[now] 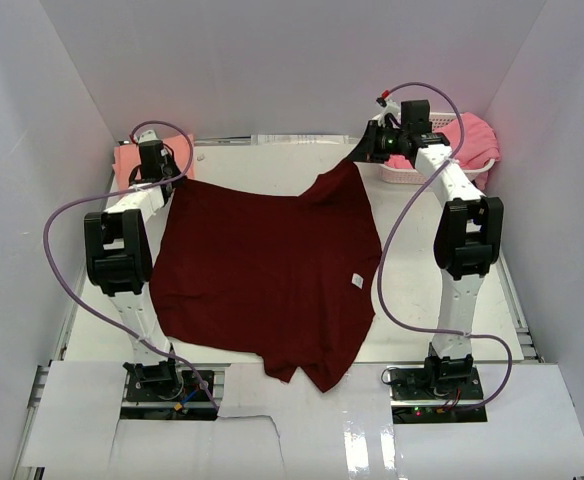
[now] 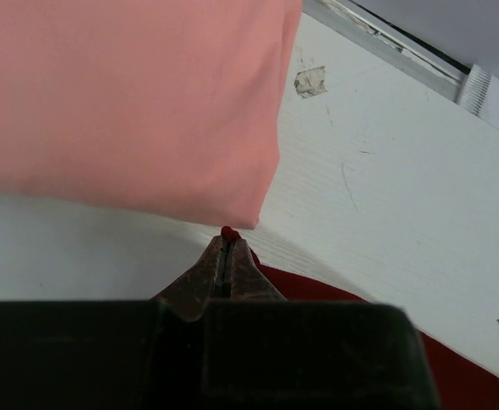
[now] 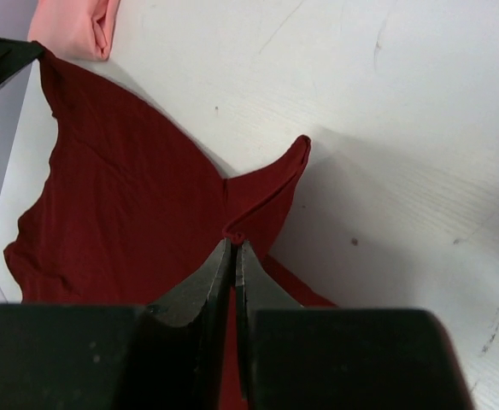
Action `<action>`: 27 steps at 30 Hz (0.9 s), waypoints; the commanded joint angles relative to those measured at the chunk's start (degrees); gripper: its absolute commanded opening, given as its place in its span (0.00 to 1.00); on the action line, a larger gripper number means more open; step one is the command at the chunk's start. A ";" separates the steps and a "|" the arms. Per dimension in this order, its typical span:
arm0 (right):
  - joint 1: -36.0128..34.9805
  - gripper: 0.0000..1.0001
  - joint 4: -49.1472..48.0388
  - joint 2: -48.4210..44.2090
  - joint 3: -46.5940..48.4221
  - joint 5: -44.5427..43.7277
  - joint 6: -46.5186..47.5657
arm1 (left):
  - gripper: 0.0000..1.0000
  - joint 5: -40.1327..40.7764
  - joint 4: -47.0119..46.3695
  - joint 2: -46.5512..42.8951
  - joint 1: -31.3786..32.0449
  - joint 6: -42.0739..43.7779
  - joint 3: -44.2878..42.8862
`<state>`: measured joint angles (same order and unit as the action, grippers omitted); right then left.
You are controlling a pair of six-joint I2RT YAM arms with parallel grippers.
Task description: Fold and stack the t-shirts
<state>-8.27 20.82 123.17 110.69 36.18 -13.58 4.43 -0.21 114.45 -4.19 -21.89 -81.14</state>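
Left hand (image 2: 228, 243) and right hand (image 3: 234, 248) each clenched on maroon t-shirt (image 1: 267, 270) far edge, left pinch just beside folded salmon-peach t-shirt (image 2: 130, 94); best to pull evenly and taut so the cloth lies flat on desk (image 3: 386, 102).

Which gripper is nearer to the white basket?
Right. The right gripper is close beside the basket; the left gripper is far off, by the peach shirt.
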 commanded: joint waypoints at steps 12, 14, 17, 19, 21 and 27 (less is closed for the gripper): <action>-0.25 0.08 -1.22 -7.86 -8.04 0.29 2.07 | 0.00 3.40 -0.14 -7.23 -0.65 -0.52 3.89; -0.25 0.08 -1.22 -8.47 -8.82 0.20 2.25 | 0.00 3.48 -0.14 -7.14 -0.74 -0.61 4.06; -0.16 0.08 -1.31 -9.62 -9.88 0.20 2.51 | 0.00 3.22 -0.14 -7.31 -0.91 -0.61 4.33; -0.16 0.08 -1.22 -10.58 -10.32 0.29 2.68 | 0.00 3.22 -0.14 -7.23 -1.00 -0.79 4.41; -0.16 0.08 -1.22 -11.46 -11.11 0.29 2.86 | 0.00 2.96 -0.14 -7.14 -1.00 -0.96 4.42; -0.16 0.08 -1.22 -16.38 -13.66 -1.11 4.00 | 0.00 2.78 -0.14 -7.66 -1.18 -1.58 4.77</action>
<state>-8.43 20.86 111.53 97.58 35.66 -11.27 6.92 -0.01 111.63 -4.82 -22.90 -77.19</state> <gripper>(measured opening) 0.084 0.006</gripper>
